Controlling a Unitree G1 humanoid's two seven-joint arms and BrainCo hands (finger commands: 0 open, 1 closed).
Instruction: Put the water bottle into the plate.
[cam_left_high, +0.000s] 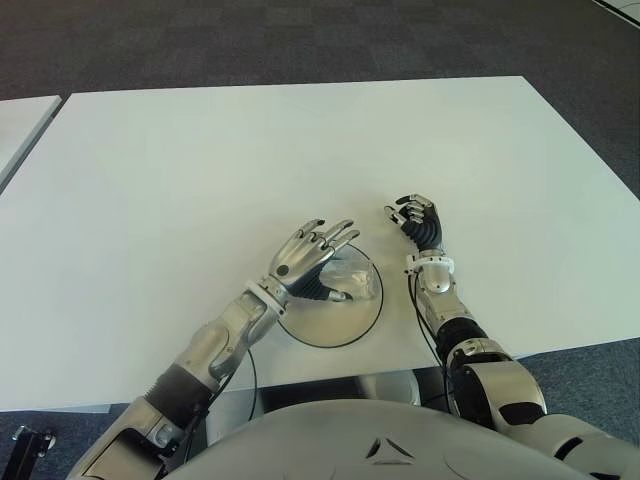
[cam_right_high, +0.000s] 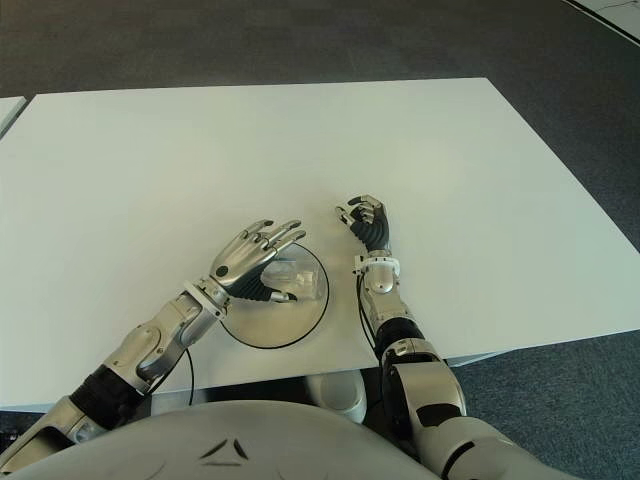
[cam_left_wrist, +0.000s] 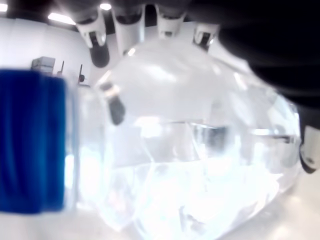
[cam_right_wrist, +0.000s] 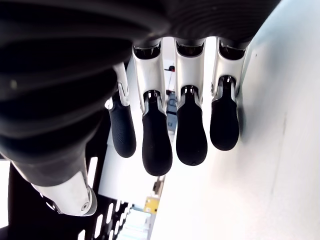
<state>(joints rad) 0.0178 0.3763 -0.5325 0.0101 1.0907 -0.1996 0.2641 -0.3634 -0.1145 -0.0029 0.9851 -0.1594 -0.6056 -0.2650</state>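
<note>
While the left hand hovered over the plate with its fingers stretched out and relaxed rather than wrapped around anything, the water bottle lay on its side beneath the palm, on the plate's far part. From the left wrist view the bottle filled most of the picture, its blue cap to one side, with fingertips showing beyond it and no firm grip evident. Judged from that, the placing looked done: the bottle sat in the plate and the hand appeared to have let go. What seemed left was only drawing the left hand away from the plate. The right hand showed just beside the plate on its right, fingers curled and holding nothing, above the white table.
</note>
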